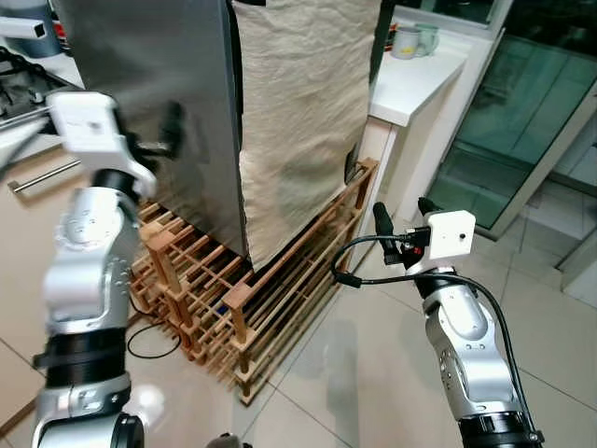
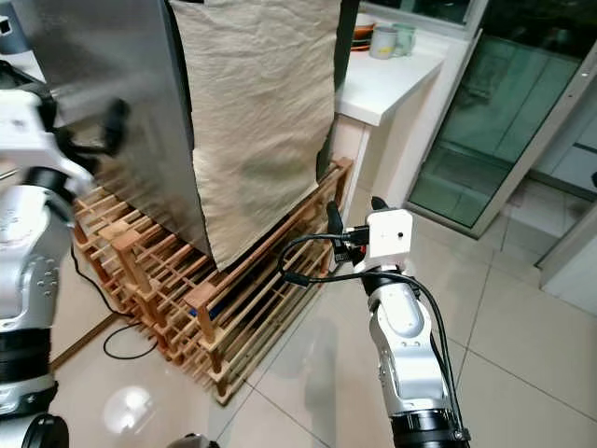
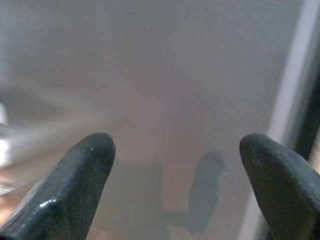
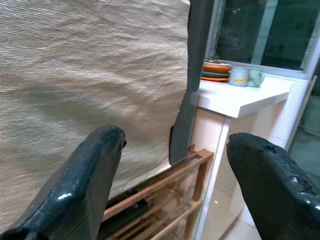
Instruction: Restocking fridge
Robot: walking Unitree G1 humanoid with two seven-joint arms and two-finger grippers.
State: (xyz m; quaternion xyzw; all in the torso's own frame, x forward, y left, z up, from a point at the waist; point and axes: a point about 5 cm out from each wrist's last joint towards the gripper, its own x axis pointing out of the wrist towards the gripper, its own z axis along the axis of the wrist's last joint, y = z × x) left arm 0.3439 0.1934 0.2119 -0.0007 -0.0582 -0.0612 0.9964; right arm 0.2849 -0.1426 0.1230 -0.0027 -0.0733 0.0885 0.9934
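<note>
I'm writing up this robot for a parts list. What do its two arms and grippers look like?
Both arms are silver metal with black bands at the joints. The left arm and right arm each carry a white boxy camera housing at the wrist. A black cable loops out from the right wrist. The left gripper and right gripper each have two thick, glossy black fingers with rounded tips.

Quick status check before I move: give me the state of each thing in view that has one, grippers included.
Fridge: door shut, steel front facing the robot.
Beige cloth: hanging down the fridge's side, ending just above the rack's rail.
Wooden rack: on the floor, under the fridge.
Left gripper: open, close to the fridge front, holding nothing.
Right gripper: open, holding nothing, raised toward the cloth.
Mugs: upright on the white counter.
</note>
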